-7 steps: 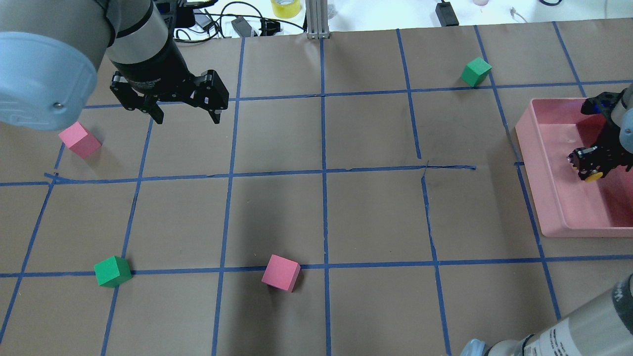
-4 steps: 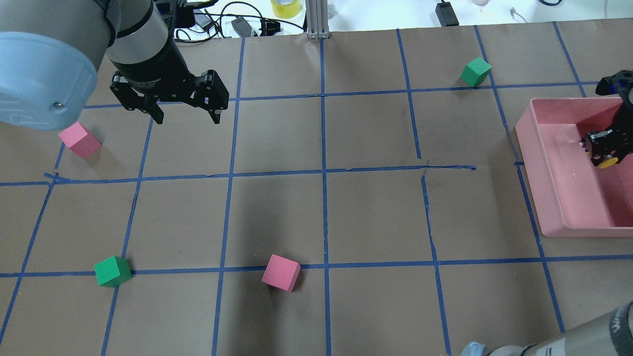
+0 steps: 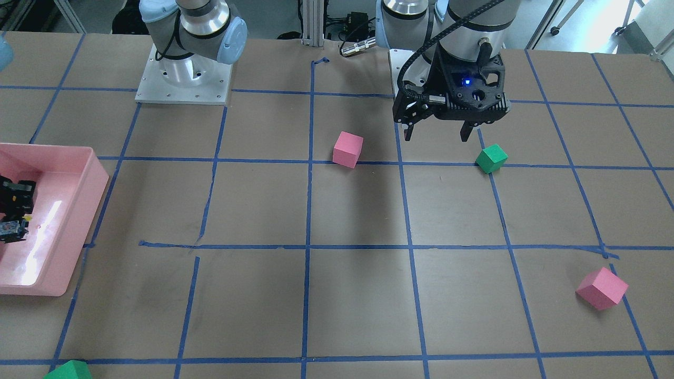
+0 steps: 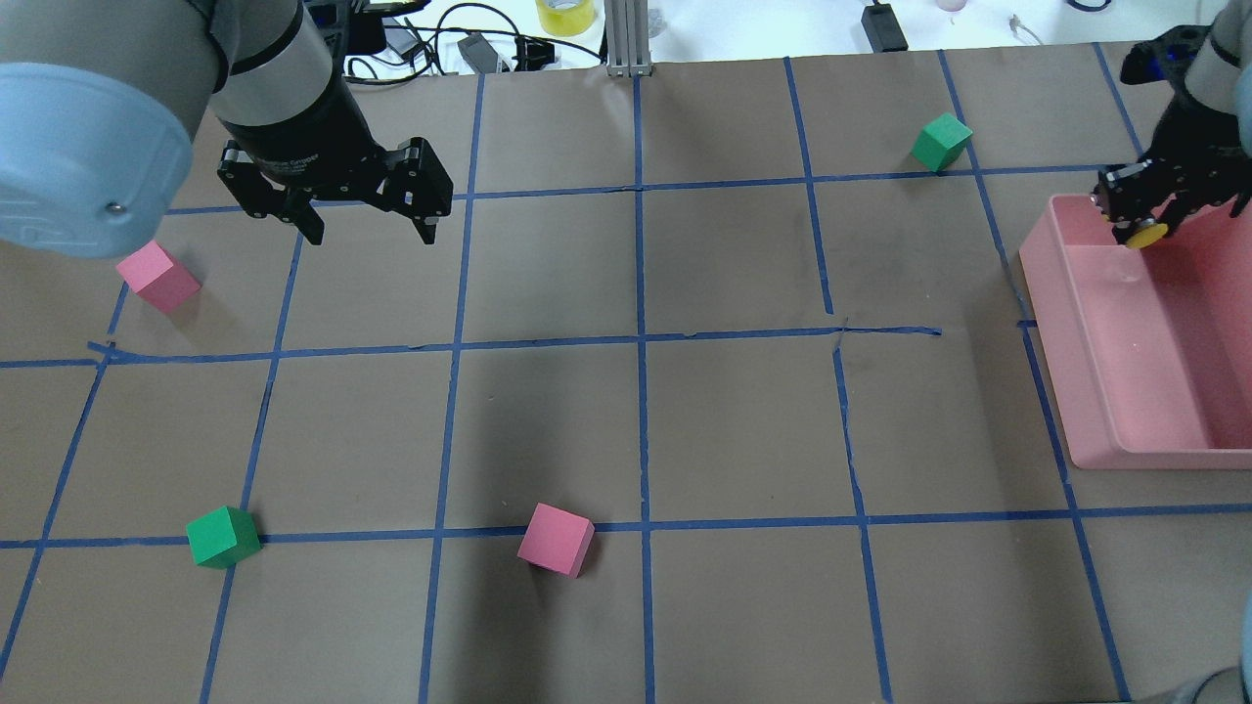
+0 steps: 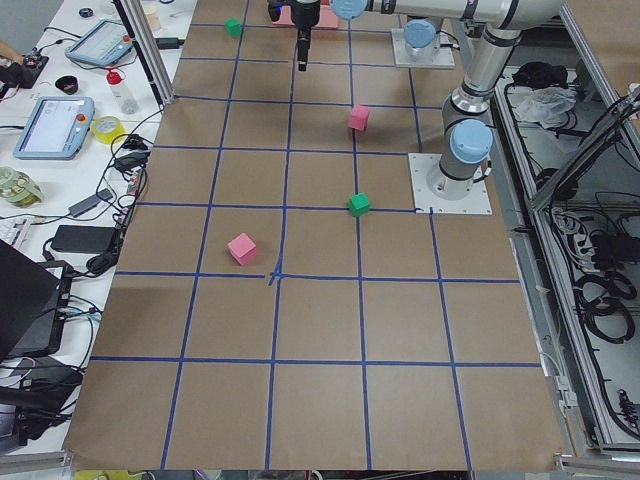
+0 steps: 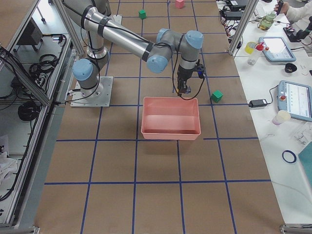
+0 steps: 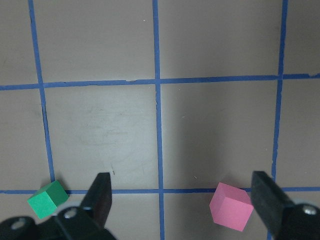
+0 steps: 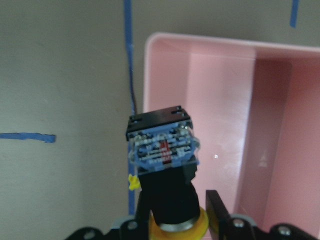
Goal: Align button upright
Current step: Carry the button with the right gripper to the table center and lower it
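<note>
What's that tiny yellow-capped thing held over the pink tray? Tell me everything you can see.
A small push button: round yellow cap, black cylindrical body, block base with a bluish end face. The right gripper pinches its yellow cap, cap toward the palm, base pointing away. It hangs above a corner of the pink plastic tray, touching nothing else.

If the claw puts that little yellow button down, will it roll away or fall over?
Probably stiff, not floppy: the button holds its shape in the right claw. On its side its round yellow cap might roll; its blocky base looks likelier to sit steady.
</note>
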